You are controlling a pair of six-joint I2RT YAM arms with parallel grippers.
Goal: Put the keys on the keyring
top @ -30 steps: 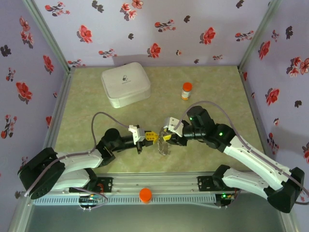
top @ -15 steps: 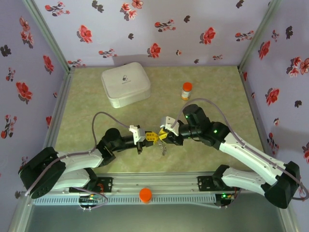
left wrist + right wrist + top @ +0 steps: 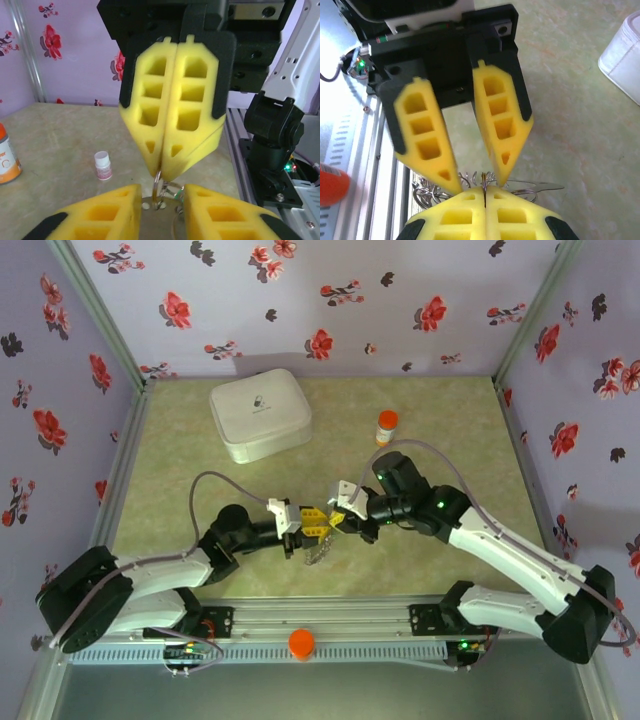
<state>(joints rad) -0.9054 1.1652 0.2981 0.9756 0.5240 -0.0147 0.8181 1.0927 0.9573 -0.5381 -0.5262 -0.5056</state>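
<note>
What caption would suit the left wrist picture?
Close-up: right gripper pinches the keyring between the left gripper's parted yellow fingers.

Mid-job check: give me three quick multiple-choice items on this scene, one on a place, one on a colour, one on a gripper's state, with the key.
1. Seen from above, where does the orange-capped bottle stand relative to the white case?
A. to its left
B. to its right
C. on top of it

2. What colour are the finger pads?
A. blue
B. red
C. yellow

3. The right gripper is:
A. shut on the keyring
B. wide open
C. holding the bottle

Key: 1 B, the bottle stands apart on the case's right. 2 C, yellow foam shows in both wrist views. 3 A, its pads meet with thin metal pinched between them.
</note>
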